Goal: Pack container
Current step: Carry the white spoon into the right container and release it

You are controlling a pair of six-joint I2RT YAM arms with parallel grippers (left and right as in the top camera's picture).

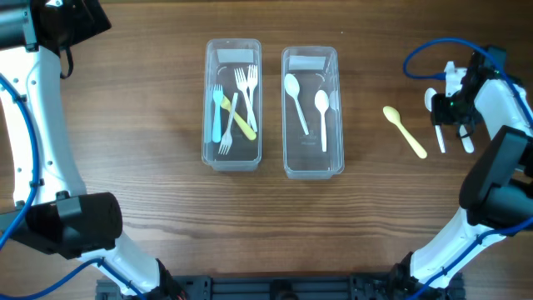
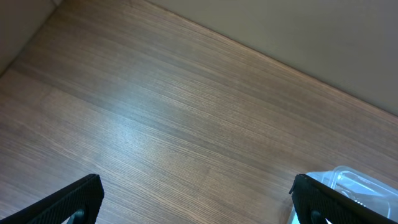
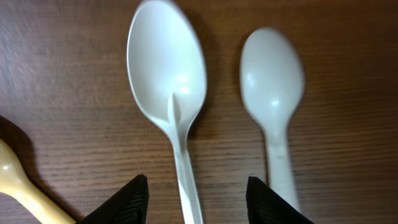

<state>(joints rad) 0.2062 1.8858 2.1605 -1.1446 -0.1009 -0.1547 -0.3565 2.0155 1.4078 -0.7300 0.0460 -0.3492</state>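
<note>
Robot sorting plastic cutlery into two clear tubs, its right pincer [image 1: 454, 108] poised over loose spoons.

Overhead: the fork tub [image 1: 207, 100] and spoon tub [image 1: 336, 133] sit mid-desk; a yellow spoon [image 1: 405, 131] lies to their right, with the white spoons beyond it under the right arm. Left wrist: the left pincer [image 2: 196, 202] gapes fully, holding nothing, above bare desk [image 2: 186, 106]. Right wrist: the half-spread fingers [image 3: 124, 202] straddle the handle of the larger white spoon [image 3: 166, 68] without touching it; a second white spoon [image 3: 272, 74] lies just beside. The pick-up step seems in hand; next, probably close, lift, and carry it to the spoon tub.
</note>
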